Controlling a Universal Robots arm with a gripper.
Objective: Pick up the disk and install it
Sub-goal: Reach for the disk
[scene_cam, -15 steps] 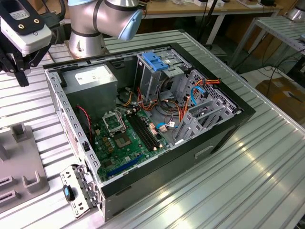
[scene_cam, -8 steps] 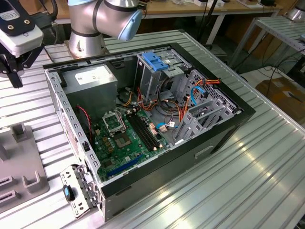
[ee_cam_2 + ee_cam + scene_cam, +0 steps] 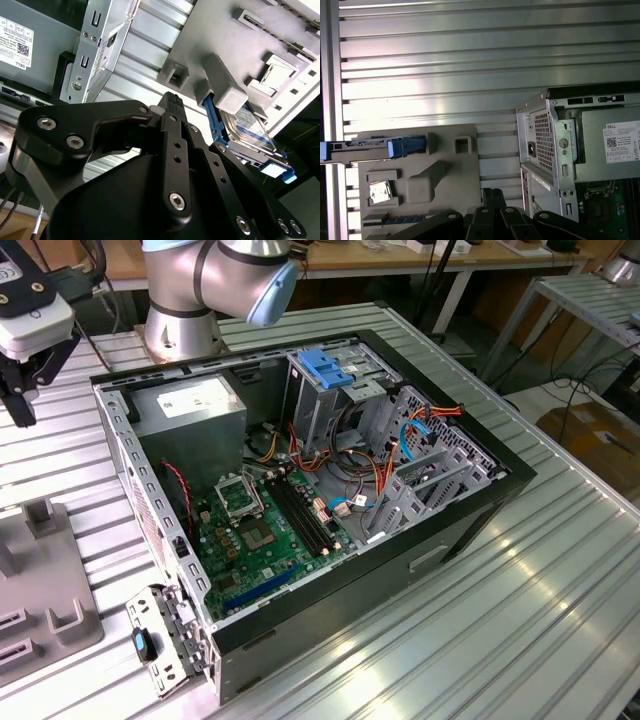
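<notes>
Landmark: open computer case [image 3: 470,530].
- Bare ribbed bench [image 3: 445,75] off its rear panel: open passage.
- Grey fixture tray [image 3: 445,175] near that panel, with a strip of bench between.
- Disk [image 3: 375,147] on edge at the tray side farthest from the case. A raised grey block [image 3: 225,90] caps one end.
- Inside the case, the drive cage [image 3: 320,390] and cables [image 3: 380,480] crowd access.

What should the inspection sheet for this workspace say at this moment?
surface: ribbed metal table carrying an open computer case and a grey fixture tray
job's things: disk stands on edge in the fixture tray, not yet installed
clutter: small square chip in a tray pocket
claw: claw shut, empty, above the tray, apart from the disk
cables: orange, red and blue wires inside the case
surroundings: workbench behind the table
</notes>
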